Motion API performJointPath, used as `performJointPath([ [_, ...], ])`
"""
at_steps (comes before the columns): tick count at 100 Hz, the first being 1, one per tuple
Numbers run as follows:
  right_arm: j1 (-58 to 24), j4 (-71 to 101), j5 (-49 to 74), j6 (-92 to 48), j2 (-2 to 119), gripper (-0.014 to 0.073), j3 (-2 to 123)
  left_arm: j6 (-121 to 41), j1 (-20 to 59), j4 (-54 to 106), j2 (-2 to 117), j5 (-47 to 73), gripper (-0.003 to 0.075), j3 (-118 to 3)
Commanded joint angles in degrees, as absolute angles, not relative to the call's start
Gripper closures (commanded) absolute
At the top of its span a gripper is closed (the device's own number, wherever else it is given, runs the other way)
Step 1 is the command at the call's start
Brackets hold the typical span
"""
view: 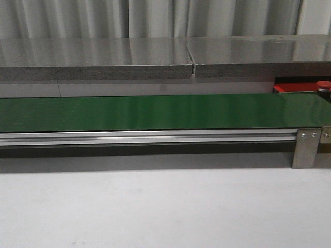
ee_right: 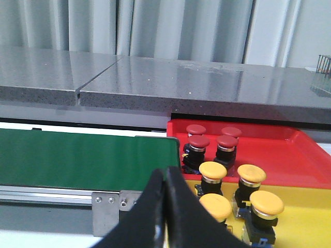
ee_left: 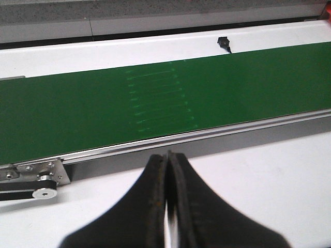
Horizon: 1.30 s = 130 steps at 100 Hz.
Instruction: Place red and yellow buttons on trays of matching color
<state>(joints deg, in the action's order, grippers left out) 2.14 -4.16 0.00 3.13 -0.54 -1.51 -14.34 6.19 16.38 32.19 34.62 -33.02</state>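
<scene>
While both black grippers, left and right, are pressed together, four red-capped buttons stand at the flat red plastic tray's edge nearest the green belt.

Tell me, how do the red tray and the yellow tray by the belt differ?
The red tray lies farther back, beside the end of the green belt; the yellow tray sits in front of it. The red tray holds four red buttons; the yellow tray holds four yellow buttons. Both are flat, low-rimmed, and filled only near one side.
</scene>
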Motion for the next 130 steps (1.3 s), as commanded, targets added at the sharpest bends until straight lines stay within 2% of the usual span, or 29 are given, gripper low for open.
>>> performJointPath([
  [1, 2.56, -4.58, -4.40, 3.18, -1.51, 0.0714, -0.97, -14.32, 6.54, 17.28, 32.75, 30.86, 0.0739, -34.74],
  [28, 2.56, -4.58, -4.40, 3.18, -1.51, 0.0714, -0.97, -14.12, 6.43, 16.58, 32.04, 29.71, 0.0739, -34.54],
  [57, 2.56, -4.58, -4.38, 3.18, -1.51, 0.0714, -0.97, -2.47, 6.03, 5.66, 27.76, 11.71, 0.0740, -26.49],
  [77, 2.56, -4.58, -4.38, 3.18, -1.51, 0.0714, -0.97, -1.90, 1.45, 4.14, 21.16, 5.07, 0.0740, -19.76],
  [96, 2.56, -4.58, -4.38, 3.18, -1.51, 0.0714, -0.97, -1.67, 1.13, 3.89, 13.61, -1.59, 0.0740, -11.32],
  [130, 2.56, -4.58, -4.38, 3.18, -1.51, 0.0714, -0.97, -1.67, 1.13, 3.89, -1.94, -1.51, 0.0740, 0.84],
])
